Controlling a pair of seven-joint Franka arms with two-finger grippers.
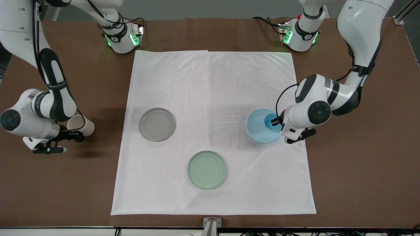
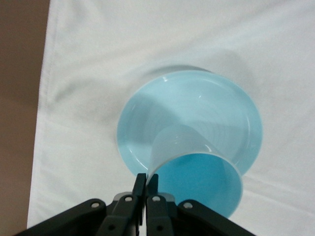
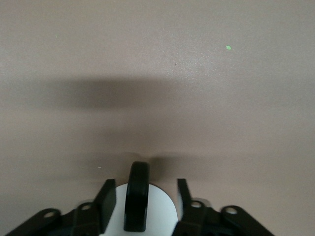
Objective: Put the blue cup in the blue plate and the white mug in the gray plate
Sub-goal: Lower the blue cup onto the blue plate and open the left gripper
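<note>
The left tool point(image 2: 146, 183) is clamped on the rim wall of the blue cup point(image 2: 197, 167), one finger inside the mouth and one outside, and hangs directly over the blue plate point(image 1: 259, 129). In the left wrist view the cup's base points down toward the middle of the plate while its long axis leans, the open mouth tipped back toward the tool. That is the relation the next move turns on: the cup is above its target, so what remains appears to be a straight descent with the axis brought upright (a tilted set-down could let it roll on the shallow rim).

The right tool point(image 3: 142, 196) sits over bare brown bench point(image 1: 361, 180), well apart from the gray plate point(image 1: 157, 124), off the cloth toward the right arm's end. Its fingers straddle the white mug point(image 1: 80, 125), which lies between them with the black loop handle facing the wrist camera; they are still open and closing on the mug's sides, so I judge it not yet gripped. From this tool the gray plate lies toward the cloth's middle, and the right arm is plainly the nearer one to it.

The white cloth point(image 1: 213, 82) lies mostly flat with faint creases. The pale green plate point(image 1: 207, 169), nearer the front camera than the gray plate, stays out of both paths.
</note>
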